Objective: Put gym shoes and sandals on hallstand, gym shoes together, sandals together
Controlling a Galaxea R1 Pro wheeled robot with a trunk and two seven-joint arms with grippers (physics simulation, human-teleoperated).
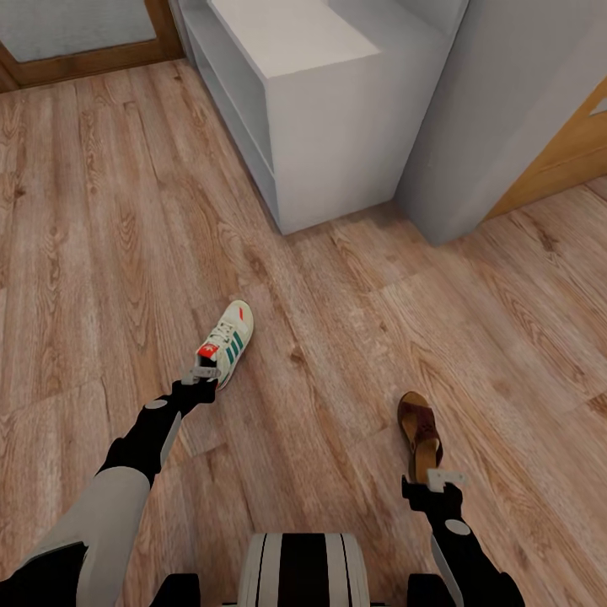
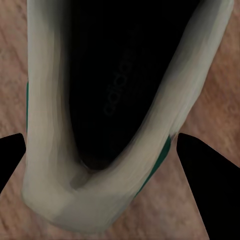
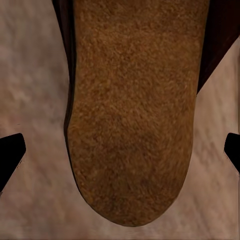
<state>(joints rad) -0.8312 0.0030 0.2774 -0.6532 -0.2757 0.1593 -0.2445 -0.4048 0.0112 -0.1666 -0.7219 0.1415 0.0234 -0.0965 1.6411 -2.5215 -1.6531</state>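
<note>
Your left hand (image 1: 205,372) sits low over the heel of a white gym shoe (image 1: 226,341), at about 11 o'clock from the robot's base. In the left wrist view its fingers (image 2: 204,165) are closed in, one on each side of the heel collar of that shoe (image 2: 105,125), gripping it. Your right hand (image 1: 437,480) hovers at the heel of a brown sandal (image 1: 419,432), at about 1 o'clock. Its fingertips (image 3: 10,155) barely show, far apart, either side of the tan footbed (image 3: 132,115).

Both shoes lie on the corridor floor (image 1: 101,219). The hallstand (image 1: 320,126) stands well ahead at 12 o'clock, with nothing on the part of its worktop that shows.

Risks, as a judgement: the soft sneaker collar could fold in your grip, letting the shoe slip or swing. The flat sandal offers little to grip; fingers may scrape the floor or push it away.

Your left arm reaches forward and down, elbow bent. Your right arm is tucked closer, pointing steeply down.
</note>
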